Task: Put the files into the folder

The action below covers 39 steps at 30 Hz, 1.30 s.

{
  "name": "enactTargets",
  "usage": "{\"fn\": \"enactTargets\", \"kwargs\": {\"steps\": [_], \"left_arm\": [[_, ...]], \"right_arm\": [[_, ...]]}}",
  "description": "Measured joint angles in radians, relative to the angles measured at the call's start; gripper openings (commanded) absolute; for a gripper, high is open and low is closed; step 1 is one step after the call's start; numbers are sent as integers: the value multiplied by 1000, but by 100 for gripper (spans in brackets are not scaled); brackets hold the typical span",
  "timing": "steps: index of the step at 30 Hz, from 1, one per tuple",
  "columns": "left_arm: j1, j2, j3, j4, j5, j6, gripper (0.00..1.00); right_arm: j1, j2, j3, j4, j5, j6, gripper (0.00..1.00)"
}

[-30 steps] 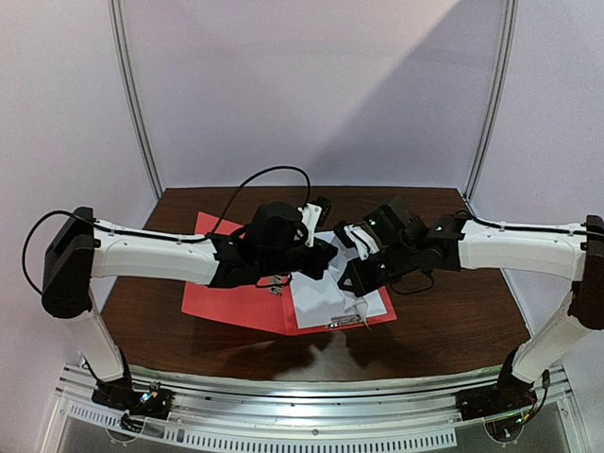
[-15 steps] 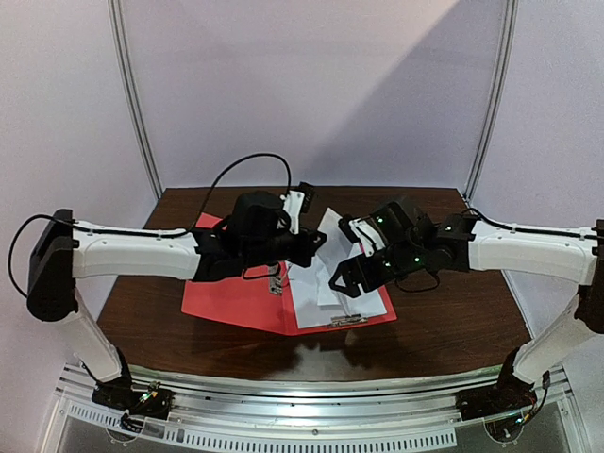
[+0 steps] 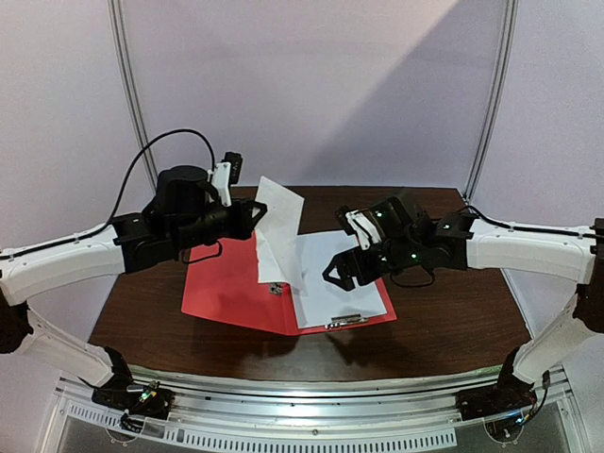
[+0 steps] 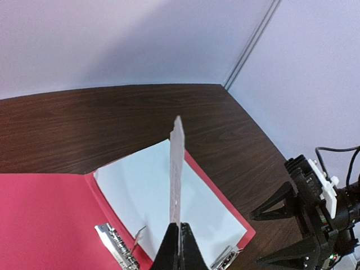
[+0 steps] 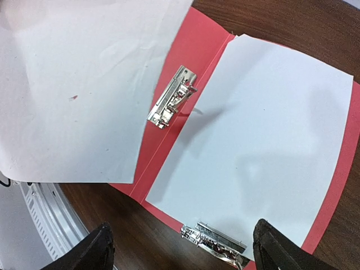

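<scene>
The red folder (image 3: 226, 293) lies open on the table. A large white sheet (image 3: 335, 283) rests flat on its right half. My left gripper (image 3: 253, 215) is shut on the edge of a second white sheet (image 3: 280, 231), which hangs tilted in the air above the fold. The left wrist view sees that sheet (image 4: 176, 169) edge-on, pinched at the fingertips (image 4: 180, 239). My right gripper (image 3: 342, 266) hovers open over the large sheet (image 5: 259, 146), holding nothing. Its fingers (image 5: 98, 250) stand wide apart above the near folder (image 5: 174, 146) edge.
A metal clip (image 5: 171, 98) sits at the folder's fold, another clip (image 5: 216, 239) at the near edge of the right half. Dark wooden tabletop (image 3: 453, 321) surrounds the folder. Metal uprights (image 3: 132, 94) flank the back wall.
My left arm rose and drew back to the left, lifting the pinched sheet off the folder. My right gripper opened and now hangs apart from the left one.
</scene>
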Motion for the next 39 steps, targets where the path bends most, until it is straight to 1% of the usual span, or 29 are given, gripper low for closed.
{"fn": "enactTargets", "kwargs": {"steps": [6,9,14,17,22,25,27,33,39], "left_arm": [[70,-128,-89,-113,-11,-16,0],[103,-189,-133,-168,-10,-20,0],[151,-269,-179,-244,-2,-20,0],[179,-307,-210,-272,16,-20,0],[213,-332,-247,-300,48,-19,0],[225,-341,-267,-308,66,-19,0],[231,-344,-277,-309,74,-19,0],[241,-345,-294,-309,95,-19,0],[251,-343,-299,-306,99,-16,0]], "right_arm": [[0,186,138,37,-3,5,77],[-4,276,212,55,-7,4,66],[-34,434,356,82,-72,19,47],[-66,531,447,101,-134,29,39],[-98,630,525,112,-220,30,26],[-107,674,560,112,-256,24,22],[-107,690,565,111,-270,17,21],[-107,734,579,88,-311,-5,13],[-107,739,574,60,-355,-16,9]]}}
